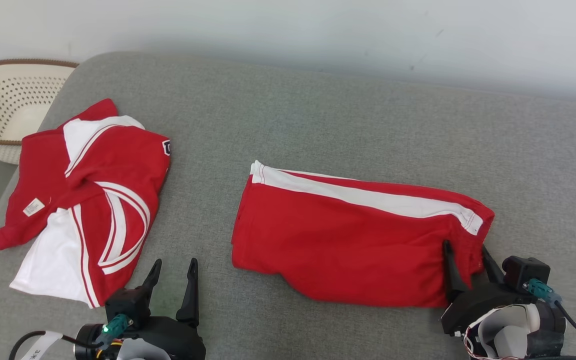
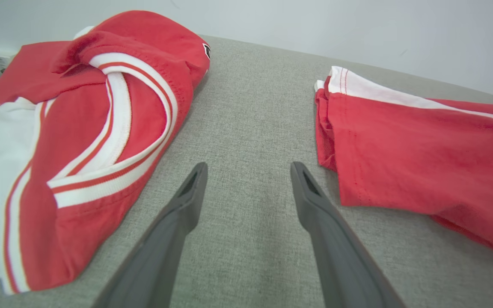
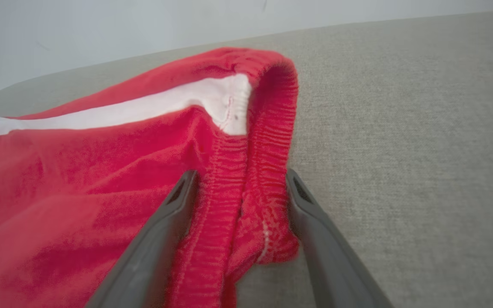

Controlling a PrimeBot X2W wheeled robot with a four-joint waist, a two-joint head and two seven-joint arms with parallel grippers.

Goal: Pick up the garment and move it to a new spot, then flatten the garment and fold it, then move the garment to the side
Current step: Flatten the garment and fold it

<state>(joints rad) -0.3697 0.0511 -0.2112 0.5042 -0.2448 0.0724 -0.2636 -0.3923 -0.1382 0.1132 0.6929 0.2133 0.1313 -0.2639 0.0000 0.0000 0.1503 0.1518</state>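
Red shorts (image 1: 358, 235) with a white side stripe lie flat on grey cushion (image 1: 318, 115). Right gripper (image 1: 467, 252) at the shorts' right end, fingers spread, fabric between them. Left gripper (image 1: 173, 270) fingers apart over bare cushion, just beside crumpled red-white shirt (image 1: 88, 195). Perforated basket (image 1: 3, 105) upper left.

It looks like a home, perhaps a living or laundry corner. A grey woven upholstered cushion (image 1: 318, 125) spans the frame below a plain white wall (image 1: 318, 30). A cream perforated laundry basket (image 1: 3, 100) stands at the upper left. 2 red-and-white sports garments lie on the cushion: a jersey (image 1: 118, 165) at left and shorts (image 1: 348, 240) at centre right.
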